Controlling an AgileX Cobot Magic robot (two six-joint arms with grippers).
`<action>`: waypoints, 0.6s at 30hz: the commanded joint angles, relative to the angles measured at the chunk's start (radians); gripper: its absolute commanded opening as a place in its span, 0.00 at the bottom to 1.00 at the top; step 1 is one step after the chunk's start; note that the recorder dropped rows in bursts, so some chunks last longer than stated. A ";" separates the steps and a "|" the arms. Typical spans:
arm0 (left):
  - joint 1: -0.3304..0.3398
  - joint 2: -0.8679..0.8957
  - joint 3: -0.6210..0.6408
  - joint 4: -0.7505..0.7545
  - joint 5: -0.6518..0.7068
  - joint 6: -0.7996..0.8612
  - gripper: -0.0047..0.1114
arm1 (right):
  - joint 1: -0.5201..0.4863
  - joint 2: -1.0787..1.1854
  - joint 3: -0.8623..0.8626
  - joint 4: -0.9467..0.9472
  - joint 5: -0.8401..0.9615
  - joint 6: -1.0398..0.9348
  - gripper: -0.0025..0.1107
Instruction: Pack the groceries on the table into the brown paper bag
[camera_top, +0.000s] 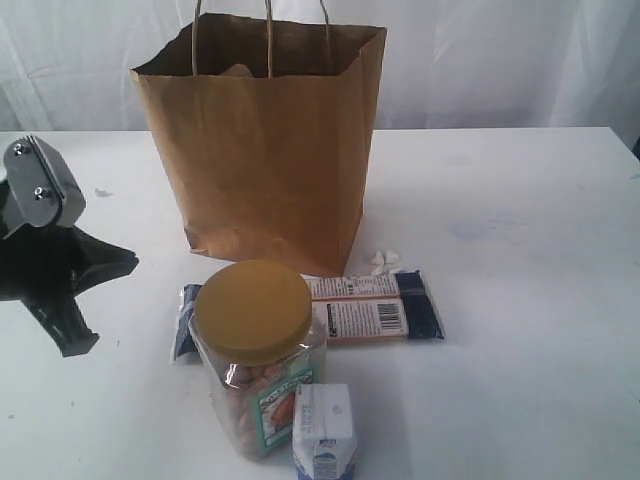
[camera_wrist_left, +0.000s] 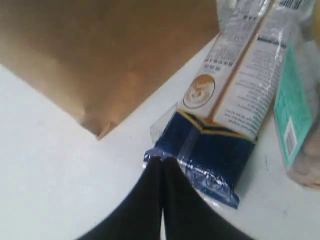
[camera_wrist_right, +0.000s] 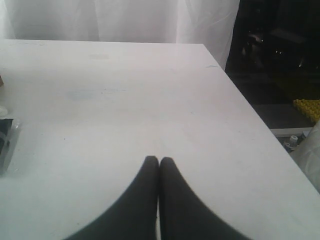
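The tall brown paper bag (camera_top: 265, 150) stands upright at the middle back of the table (camera_top: 520, 300). In front of it lies the long navy-orange packet (camera_top: 370, 305), then the clear jar with a mustard-yellow lid (camera_top: 255, 312) and a small white carton (camera_top: 323, 430). My left gripper (camera_top: 128, 262) is shut and empty, raised at the left, pointing toward the packet's navy end (camera_wrist_left: 215, 155), near it; contact cannot be made out. The bag's corner (camera_wrist_left: 100, 60) and the jar's teal label (camera_wrist_left: 295, 115) show in the left wrist view. My right gripper (camera_wrist_right: 159, 161) is shut over bare tabletop.
A small crumpled white scrap (camera_top: 386, 262) lies by the bag's front right corner. The table's right edge (camera_wrist_right: 250, 115) drops off to a dark area. White curtains hang behind the table.
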 joint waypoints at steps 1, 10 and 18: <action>-0.001 0.068 -0.004 -0.185 -0.031 0.231 0.04 | 0.001 -0.004 0.002 -0.002 -0.007 0.000 0.02; -0.001 0.286 -0.086 -0.198 -0.203 0.312 0.04 | 0.001 -0.004 0.002 -0.002 -0.007 0.000 0.02; -0.001 0.354 -0.106 -0.104 -0.367 0.245 0.04 | 0.001 -0.004 0.002 -0.002 -0.007 0.000 0.02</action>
